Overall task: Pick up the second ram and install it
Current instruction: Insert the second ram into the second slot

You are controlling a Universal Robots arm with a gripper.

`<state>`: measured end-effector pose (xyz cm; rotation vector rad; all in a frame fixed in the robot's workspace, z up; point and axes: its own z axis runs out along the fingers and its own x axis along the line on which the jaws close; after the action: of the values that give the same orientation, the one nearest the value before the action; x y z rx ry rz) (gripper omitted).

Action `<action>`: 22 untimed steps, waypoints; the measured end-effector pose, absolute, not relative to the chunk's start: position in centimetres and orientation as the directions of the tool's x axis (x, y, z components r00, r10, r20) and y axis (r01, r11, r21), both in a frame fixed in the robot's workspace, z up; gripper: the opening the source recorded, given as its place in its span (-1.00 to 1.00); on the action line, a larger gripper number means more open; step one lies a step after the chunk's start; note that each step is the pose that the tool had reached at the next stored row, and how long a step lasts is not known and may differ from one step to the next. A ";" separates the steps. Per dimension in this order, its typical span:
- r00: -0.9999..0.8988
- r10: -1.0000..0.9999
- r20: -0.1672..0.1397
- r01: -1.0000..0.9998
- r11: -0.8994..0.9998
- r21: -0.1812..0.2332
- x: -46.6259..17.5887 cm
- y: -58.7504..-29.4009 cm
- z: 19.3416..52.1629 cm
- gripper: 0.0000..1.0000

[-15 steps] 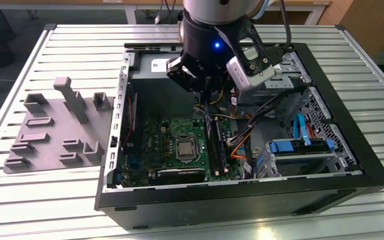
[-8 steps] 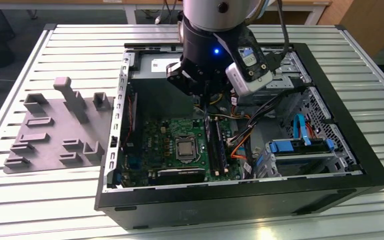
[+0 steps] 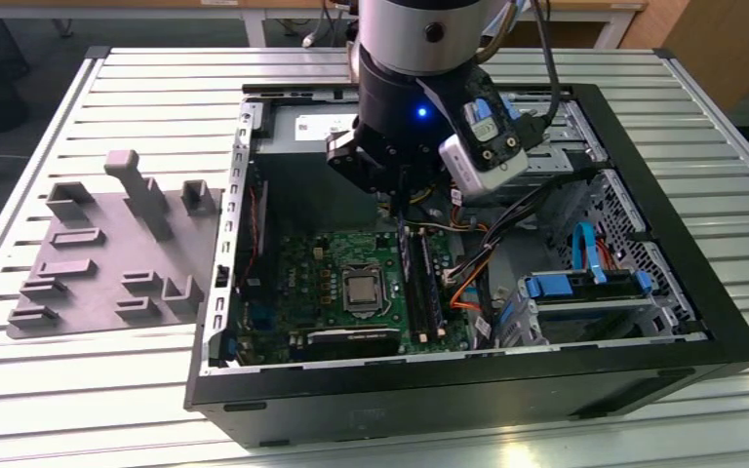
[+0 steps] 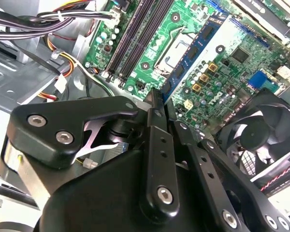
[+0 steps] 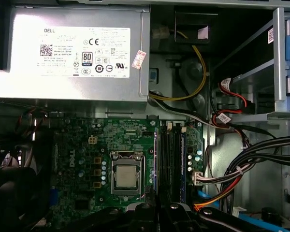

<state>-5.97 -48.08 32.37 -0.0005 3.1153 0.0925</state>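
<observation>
Your hand [image 3: 398, 207] hangs over the memory slots [image 3: 420, 283] at frame centre. It is nearly closed. The ram [image 5: 182, 164] is in your grip above the slots, long axis parallel to them.

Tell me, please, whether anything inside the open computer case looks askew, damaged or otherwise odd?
Nothing stands out. The hand hangs over the memory slots of the motherboard. The cables are loose but bundled beside it, and the processor socket looks intact.
</observation>
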 end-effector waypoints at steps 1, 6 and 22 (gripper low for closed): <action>-1.000 0.000 -0.025 -0.001 0.998 0.060 -6.0 -48.1 32.3 -0.72; -1.000 0.000 -0.025 -0.001 0.998 0.059 -6.0 -48.1 32.3 -0.72; -0.999 0.022 -0.025 0.020 0.998 0.060 -5.2 -48.3 30.6 -0.72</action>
<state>-5.22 -48.32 30.60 0.0324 3.1144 0.0924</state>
